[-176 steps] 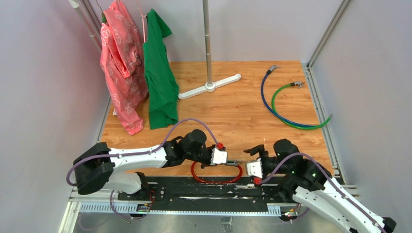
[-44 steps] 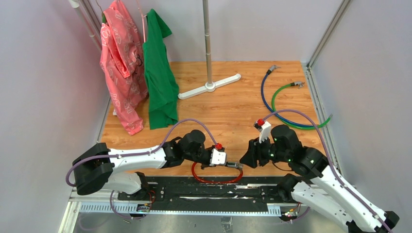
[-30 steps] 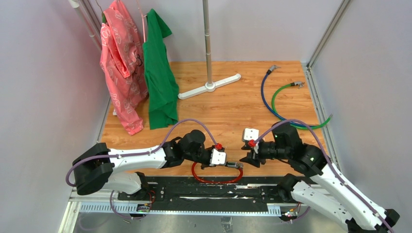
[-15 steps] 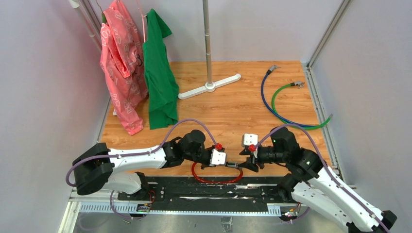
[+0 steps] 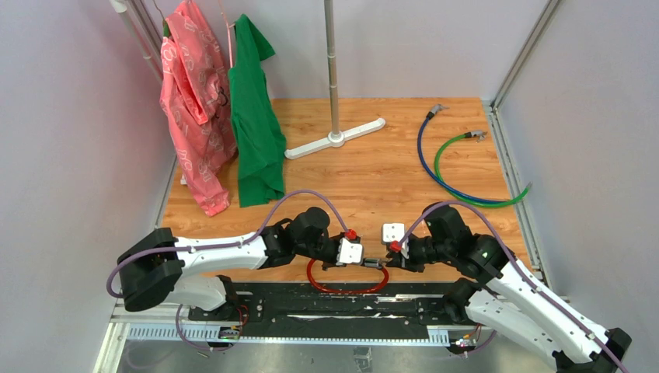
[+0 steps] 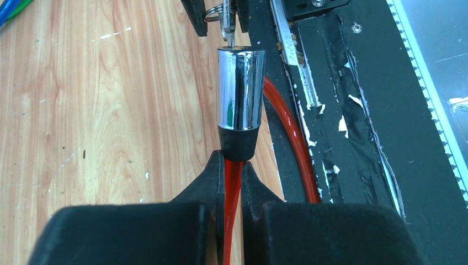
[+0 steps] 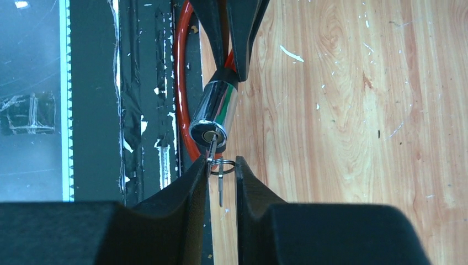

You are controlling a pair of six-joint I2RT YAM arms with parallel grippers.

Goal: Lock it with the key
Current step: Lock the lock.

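Where the 2 arms are bolted at the near edge, a black mat (image 5: 311,307) with torn white patches is laid across the front of the wooden tabletop (image 5: 365,186). Just beyond their bases, a red cable (image 6: 290,138) is looped partly over the mat and partly over the wood. The left gripper (image 6: 232,161) is clamped on this cable directly behind the black collar of a chrome lock cylinder (image 6: 239,94), and the cylinder is pointed toward the right arm. Its keyhole face is turned to the right gripper (image 7: 222,163). The key (image 7: 212,148) is seen with its tip at the keyhole, while its head lies between the 2 right fingers (image 7: 193,187), which are set narrowly apart on either side of it. Whether the key is actually pinched cannot be told.

Farther back on the right, a blue cable (image 5: 420,148) and a green cable (image 5: 437,165) are curved together near the frame rail, with their metal ends toward the rear. At the far middle, a white stand base (image 5: 336,138) is set on the wood, and a metal pole (image 5: 332,62) rises from it. At the far left, a green garment (image 5: 255,116) and a pink patterned garment (image 5: 190,101) are hung side by side.
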